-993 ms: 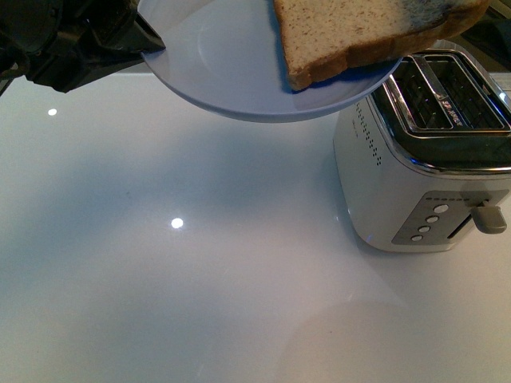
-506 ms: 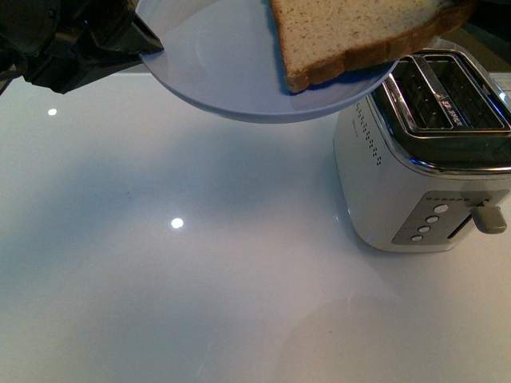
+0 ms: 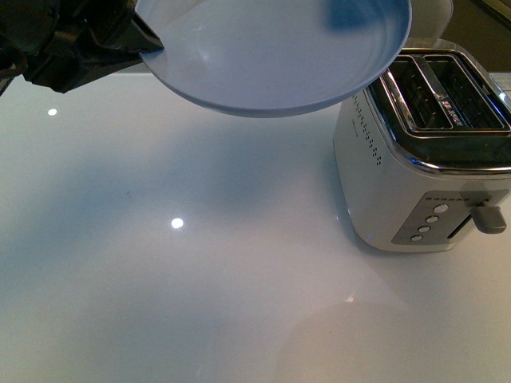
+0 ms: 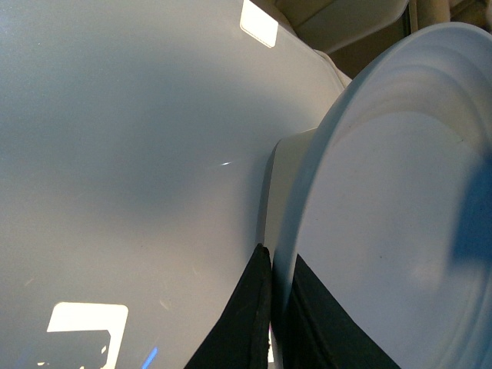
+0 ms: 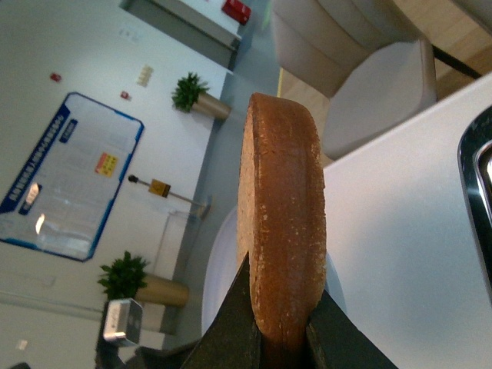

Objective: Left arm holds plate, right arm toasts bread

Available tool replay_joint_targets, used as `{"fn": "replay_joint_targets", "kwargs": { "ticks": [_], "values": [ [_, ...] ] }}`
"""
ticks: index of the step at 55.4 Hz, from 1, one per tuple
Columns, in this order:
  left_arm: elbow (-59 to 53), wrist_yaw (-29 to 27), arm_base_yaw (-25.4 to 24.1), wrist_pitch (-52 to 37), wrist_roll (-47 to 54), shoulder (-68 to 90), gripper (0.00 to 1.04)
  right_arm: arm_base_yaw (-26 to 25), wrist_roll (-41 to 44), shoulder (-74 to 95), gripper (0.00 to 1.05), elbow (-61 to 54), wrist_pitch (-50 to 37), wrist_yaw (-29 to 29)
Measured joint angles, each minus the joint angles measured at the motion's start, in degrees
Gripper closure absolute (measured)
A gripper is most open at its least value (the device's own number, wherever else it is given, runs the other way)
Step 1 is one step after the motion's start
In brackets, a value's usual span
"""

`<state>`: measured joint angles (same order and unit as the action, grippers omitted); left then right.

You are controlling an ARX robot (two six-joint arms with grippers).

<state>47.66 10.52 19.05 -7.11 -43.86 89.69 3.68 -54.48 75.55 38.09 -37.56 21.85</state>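
The pale blue-grey plate (image 3: 263,56) hangs in the air at the top of the front view, empty, its rim clamped by my left gripper (image 3: 140,40) at its left side. In the left wrist view the plate's rim (image 4: 307,192) sits between the two dark fingers (image 4: 246,323), shut on it. The bread (image 5: 280,223) shows only in the right wrist view, edge-on with its brown crust toward the camera, pinched by my right gripper (image 5: 280,338). The right gripper and the bread are out of the front view. The plate (image 5: 219,269) shows behind the bread.
A white two-slot toaster (image 3: 427,159) stands at the right of the white table (image 3: 200,263), slots open upward, lever (image 3: 489,217) on its front side up. The plate's right rim overhangs the toaster's left top corner. A toaster edge (image 5: 478,200) shows in the right wrist view.
The bread has been lifted off the plate and out of the front view. The plate and left gripper have stayed in place.
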Motion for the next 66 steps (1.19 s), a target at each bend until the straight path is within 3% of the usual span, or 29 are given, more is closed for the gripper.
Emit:
{"fn": "replay_joint_targets", "kwargs": {
  "ticks": [7, 20, 29, 44, 66],
  "values": [
    [0.0, -0.02, -0.04, 0.0, 0.0, 0.0, 1.02, -2.86, 4.7, -2.14, 1.01, 2.51, 4.55, -4.63],
    [0.0, 0.0, -0.04, 0.0, 0.02, 0.0, 1.02, -2.45, 27.12, -0.68, 1.01, 2.99, 8.74, -16.5],
    [0.0, -0.02, -0.04, 0.0, 0.0, 0.07, 1.02, 1.2, 38.77, 4.37, 1.01, 0.74, 5.86, -19.12],
    [0.0, 0.0, -0.04, 0.0, 0.02, 0.15, 1.02, 6.05, 49.75, 10.34, 1.01, 0.44, 4.22, -22.14],
    [0.0, 0.04, -0.04, -0.31, 0.02, 0.42, 1.02, 9.68, 59.49, 16.79, 1.01, 1.88, 3.82, -26.05]
  ]
}}
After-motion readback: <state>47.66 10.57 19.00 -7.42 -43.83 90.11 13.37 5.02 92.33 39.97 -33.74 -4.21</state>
